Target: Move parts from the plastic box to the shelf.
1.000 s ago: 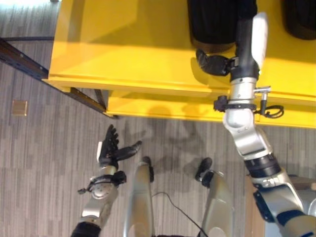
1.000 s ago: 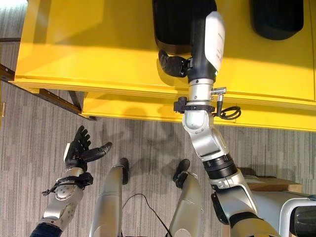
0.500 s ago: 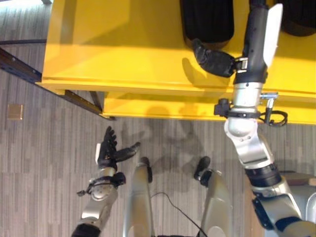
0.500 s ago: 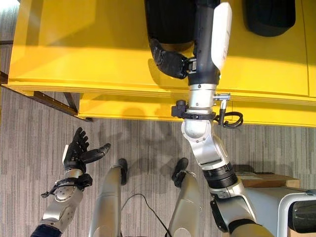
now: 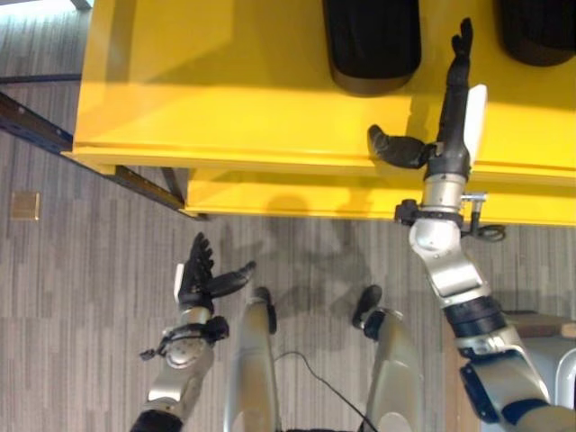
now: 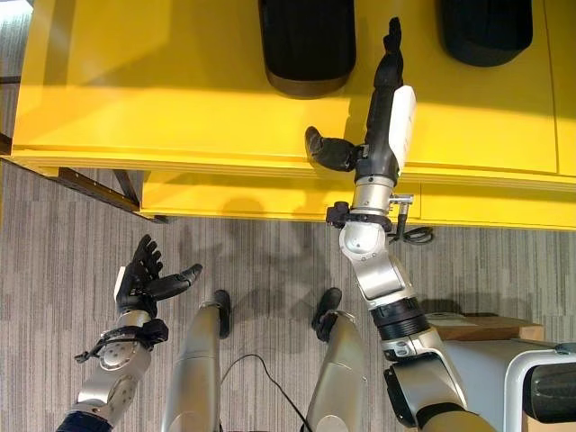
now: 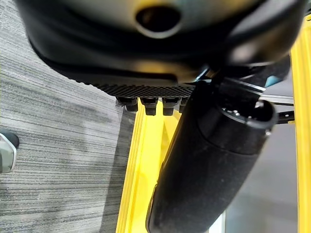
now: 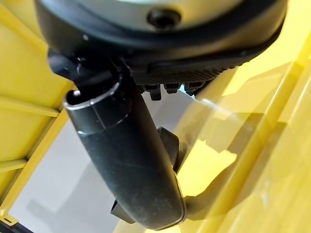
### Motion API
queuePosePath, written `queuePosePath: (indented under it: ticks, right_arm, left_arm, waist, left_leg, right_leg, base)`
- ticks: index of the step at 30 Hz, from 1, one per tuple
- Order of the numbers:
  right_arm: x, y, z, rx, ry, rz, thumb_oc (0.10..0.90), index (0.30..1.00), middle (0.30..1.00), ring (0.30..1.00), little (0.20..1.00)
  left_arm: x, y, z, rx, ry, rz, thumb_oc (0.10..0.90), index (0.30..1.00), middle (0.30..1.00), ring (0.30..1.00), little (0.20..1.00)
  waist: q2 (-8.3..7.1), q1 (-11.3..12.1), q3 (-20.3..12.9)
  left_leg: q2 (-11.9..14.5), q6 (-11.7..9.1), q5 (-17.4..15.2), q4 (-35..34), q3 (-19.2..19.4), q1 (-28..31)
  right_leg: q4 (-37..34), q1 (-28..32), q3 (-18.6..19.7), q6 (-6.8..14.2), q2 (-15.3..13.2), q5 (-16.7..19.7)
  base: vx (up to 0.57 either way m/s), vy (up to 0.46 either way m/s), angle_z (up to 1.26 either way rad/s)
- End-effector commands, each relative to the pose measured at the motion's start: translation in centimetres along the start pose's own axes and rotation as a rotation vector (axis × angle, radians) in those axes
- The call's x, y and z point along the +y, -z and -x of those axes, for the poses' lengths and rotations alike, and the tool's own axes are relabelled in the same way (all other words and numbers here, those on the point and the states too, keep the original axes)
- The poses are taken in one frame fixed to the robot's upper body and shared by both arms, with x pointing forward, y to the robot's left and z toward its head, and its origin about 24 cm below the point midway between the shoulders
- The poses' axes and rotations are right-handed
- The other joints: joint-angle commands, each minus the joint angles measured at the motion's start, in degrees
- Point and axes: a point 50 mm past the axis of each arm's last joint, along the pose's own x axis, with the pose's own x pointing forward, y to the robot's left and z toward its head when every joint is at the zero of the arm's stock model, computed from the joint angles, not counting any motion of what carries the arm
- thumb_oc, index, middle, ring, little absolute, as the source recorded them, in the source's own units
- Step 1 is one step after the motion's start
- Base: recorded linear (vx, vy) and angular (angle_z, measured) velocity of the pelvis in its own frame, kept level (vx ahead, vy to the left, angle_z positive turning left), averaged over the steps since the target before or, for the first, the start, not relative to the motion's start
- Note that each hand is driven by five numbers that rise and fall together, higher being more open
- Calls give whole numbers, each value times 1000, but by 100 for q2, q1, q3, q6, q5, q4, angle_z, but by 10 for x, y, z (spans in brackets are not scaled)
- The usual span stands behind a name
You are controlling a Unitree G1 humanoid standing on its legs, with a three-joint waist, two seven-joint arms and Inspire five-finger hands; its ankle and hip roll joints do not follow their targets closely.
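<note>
silver-grey jointed arms end in dark hands: right hand (image 6: 389,108) white-backed, left hand (image 5: 200,277) white-edged.

Two black parts on the yellow shelf (image 5: 225,81) are cut off by the far edge: the nearer-centre part (image 5: 371,40) and the right part (image 5: 535,27). In the right wrist view, the right hand (image 8: 131,160) has its thumb blocking the fingers; what they touch cannot be told.
</note>
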Motion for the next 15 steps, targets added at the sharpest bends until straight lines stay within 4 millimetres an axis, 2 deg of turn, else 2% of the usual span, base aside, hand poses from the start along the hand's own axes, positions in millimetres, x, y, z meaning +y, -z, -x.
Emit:
queuePosePath:
  ticks: [1, 9, 15]
  right_arm:
    - [-27, -25, -26, -135, 137, -52, 900, 1000, 1000, 1000, 1000]
    - [-30, -11, -31, -81, 125, -20, 900, 1000, 1000, 1000, 1000]
    - [-43, -10, -36, -100, 148, 50, 900, 1000, 1000, 1000, 1000]
  left_arm:
    - [-1, -21, 7, -140, 37, 24, 900, 1000, 1000, 1000, 1000]
    - [-2, -19, 6, -132, 49, 19, 900, 1000, 1000, 1000, 1000]
    - [-1, -19, 5, -131, 48, 17, 900, 1000, 1000, 1000, 1000]
  waist:
    - [69, 85, -396]
    - [109, 107, -386]
    - [99, 98, -390]
  left_leg:
    - [-2, -78, 439, -341, -23, -28]
    - [-9, -84, 431, -343, -31, 1]
    - [-10, -85, 431, -352, -17, 15]
  right_leg:
    - [598, 343, 196, 232, -66, -561]
    - [635, 369, 194, 240, -76, -583]
    - [638, 370, 204, 240, -72, -579]
  base:
    - [0, 0, 0]
    - [0, 0, 0]
    - [0, 0, 0]
